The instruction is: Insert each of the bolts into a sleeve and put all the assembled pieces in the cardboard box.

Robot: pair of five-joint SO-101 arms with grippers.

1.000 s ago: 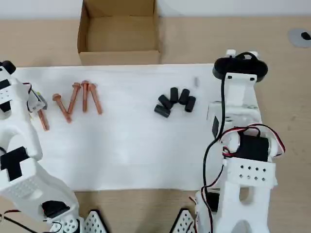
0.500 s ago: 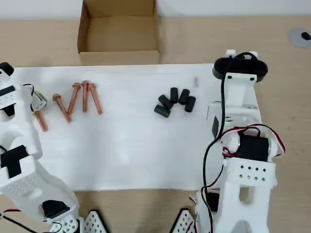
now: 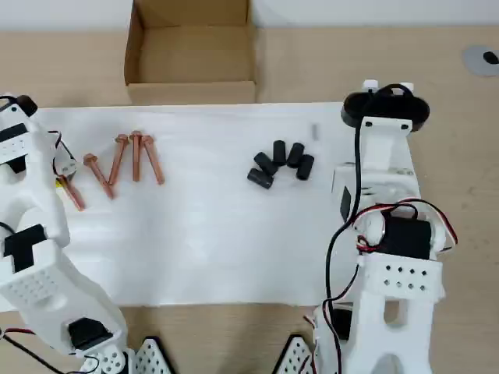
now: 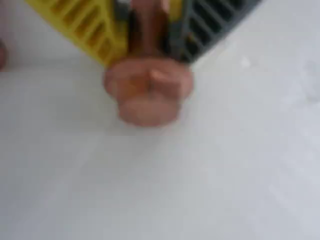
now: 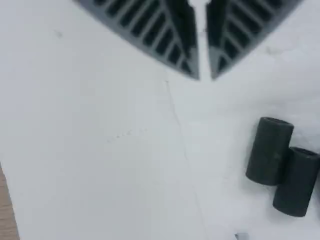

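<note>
My left gripper [image 4: 148,47] is shut on the shank of a copper bolt [image 4: 148,92], whose head hangs just over the white sheet. From above, that bolt [image 3: 72,194] lies at the far left of the sheet by the left gripper [image 3: 62,175]. Several more bolts [image 3: 136,156] lie loose to its right. Several black sleeves [image 3: 279,164] cluster at centre right. My right gripper [image 5: 202,75] is shut and holds nothing, hanging over the sheet a short way from two sleeves [image 5: 270,150]. The cardboard box [image 3: 191,92] stands open at the back.
A white sheet [image 3: 203,234] covers the working area on the wooden table. The right arm's body [image 3: 386,257] stands along the sheet's right edge. A grey disc [image 3: 482,59] sits at the far right corner.
The left arm has shifted slightly to the right, and the held bolt has slid and turned a little with it. The right arm has not moved.
</note>
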